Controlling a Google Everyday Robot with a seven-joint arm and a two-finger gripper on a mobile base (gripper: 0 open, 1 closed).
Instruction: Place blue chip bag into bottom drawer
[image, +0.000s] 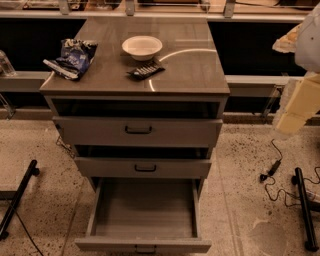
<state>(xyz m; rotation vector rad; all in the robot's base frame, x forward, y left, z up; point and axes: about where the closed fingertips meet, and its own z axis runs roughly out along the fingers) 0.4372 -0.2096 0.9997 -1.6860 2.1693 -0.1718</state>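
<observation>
The blue chip bag (71, 57) lies crumpled at the left edge of the bench (190, 75), about midway front to back. Its long axis seems to slant from front-left to back-right. The claw (291, 116) hangs beyond the bench's right edge, so the bag lies well to its left, across the whole top. The claw is spread wide open. Count: 1 bag, 1 bowl (142, 47), 1 ridged packet (145, 70), 3 drawers, with the bottom drawer (145, 215) pulled out.
</observation>
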